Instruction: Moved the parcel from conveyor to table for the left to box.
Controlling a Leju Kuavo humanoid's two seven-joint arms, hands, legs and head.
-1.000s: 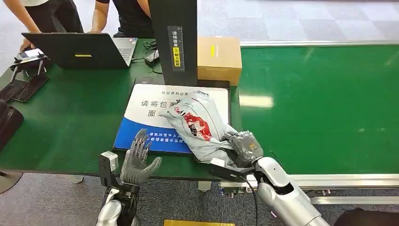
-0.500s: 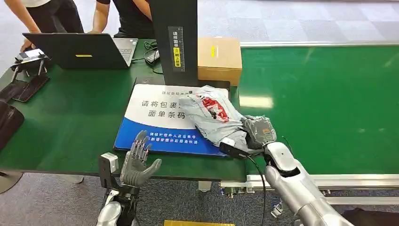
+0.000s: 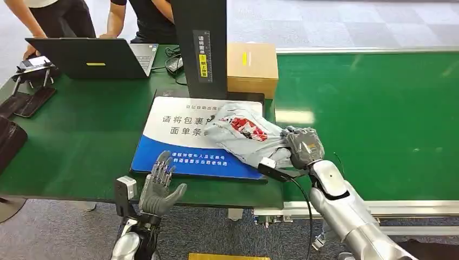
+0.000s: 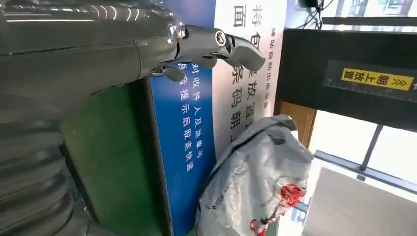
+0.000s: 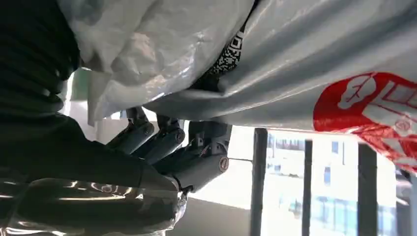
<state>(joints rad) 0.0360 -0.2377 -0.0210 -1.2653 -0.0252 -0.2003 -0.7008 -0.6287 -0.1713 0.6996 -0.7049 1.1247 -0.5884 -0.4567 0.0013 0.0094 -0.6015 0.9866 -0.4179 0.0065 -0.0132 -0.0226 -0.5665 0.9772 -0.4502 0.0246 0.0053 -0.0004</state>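
The right hand [image 3: 304,147] had its fingers [image 5: 162,142] wrapped around the right end of the parcel [image 3: 246,135], a crinkly grey plastic mailer with a red and white print on it. The parcel hung over the right half of the blue and white sign mat [image 3: 178,143] on the green worktop [image 3: 81,135]; from the head view I couldn't tell whether its far end was resting on the mat or lifted just off it. The left hand [image 3: 159,187] was at the near edge of the worktop, just near of the mat's left corner, held upright with fingers [image 4: 231,44] spread apart and nothing in it. Beyond the mat stood a black post [image 3: 200,46] with a yellow label, and a brown cardboard box [image 3: 251,67] sat right beside it on its right. The green conveyor [image 3: 373,119] ran along the right side. Far left there was an open laptop [image 3: 92,57], with two people [image 3: 81,16] standing behind it.
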